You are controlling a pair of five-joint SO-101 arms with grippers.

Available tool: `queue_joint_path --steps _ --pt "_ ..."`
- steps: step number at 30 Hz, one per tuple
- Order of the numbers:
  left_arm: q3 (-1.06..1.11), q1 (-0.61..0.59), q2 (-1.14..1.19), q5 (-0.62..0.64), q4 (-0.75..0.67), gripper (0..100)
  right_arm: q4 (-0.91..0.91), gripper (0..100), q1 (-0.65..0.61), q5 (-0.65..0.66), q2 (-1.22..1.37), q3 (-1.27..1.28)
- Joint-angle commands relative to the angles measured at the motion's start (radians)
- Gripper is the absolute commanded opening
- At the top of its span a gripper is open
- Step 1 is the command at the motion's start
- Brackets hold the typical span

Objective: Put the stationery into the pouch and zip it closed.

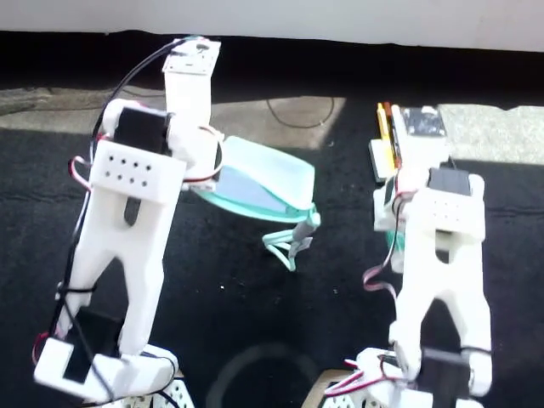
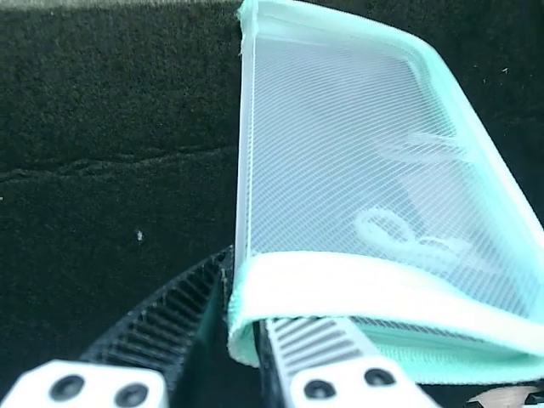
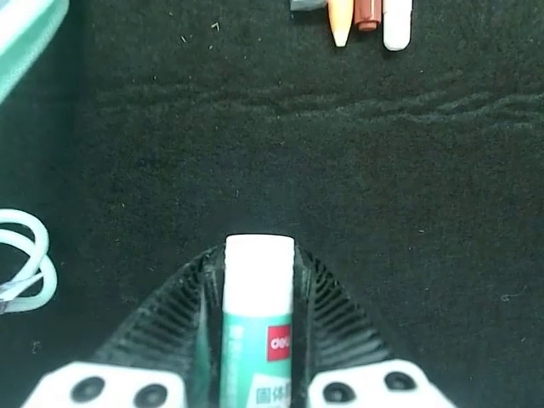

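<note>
Two grips are set. The left gripper (image 2: pixel 245 333) is clamped on one end of the mint mesh pouch (image 2: pixel 357 195), which sits near the table centre. The right gripper (image 3: pixel 259 265) is closed round a glue stick (image 3: pixel 258 293), white end outward, well apart from the pouch. Judged step: loading, with an item in hand. The next move calls for carrying the stick across and lining it up with the pouch mouth; how far that is unzipped, I cannot tell. Pens (image 3: pixel 357 13) lie beyond on the black cloth (image 1: pixel 255 323), with a white wall (image 1: pixel 340 17) behind.

A robot lab bench: two arms (image 1: pixel 136 221) on a black-clothed table (image 1: pixel 255 314).
</note>
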Motion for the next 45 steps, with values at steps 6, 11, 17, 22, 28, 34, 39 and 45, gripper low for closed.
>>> queue_joint_path --steps 6,11,17,22,28,34,39,45 --pt "0.012 -0.007 -0.177 0.005 0.006 1 -0.305 0.7 -0.015 0.121 -0.171 0.447" --pt "0.051 -0.012 -0.101 -0.002 0.006 1 -0.401 1.3 -0.016 0.126 -0.171 0.51" --pt "-0.002 -0.012 0.077 -0.003 0.003 1 -0.401 15.9 -0.048 0.121 -0.171 0.519" --pt "-0.079 -0.012 0.179 -0.003 0.003 1 -0.317 16.4 -0.077 0.124 -0.171 0.467" --pt "-0.094 -0.01 0.197 -0.003 0.003 1 -0.147 16.4 -0.124 0.124 -0.147 0.294" --pt "-0.091 -0.012 0.197 -0.003 0.003 1 0.033 16.3 -0.122 0.126 0.128 0.065" --pt "-0.09 -0.012 0.196 -0.003 0.003 1 0.156 16.3 -0.11 0.121 0.352 -0.134" --pt "-0.09 -0.012 0.196 -0.003 0.003 1 0.186 16.3 -0.105 0.124 0.44 -0.205"
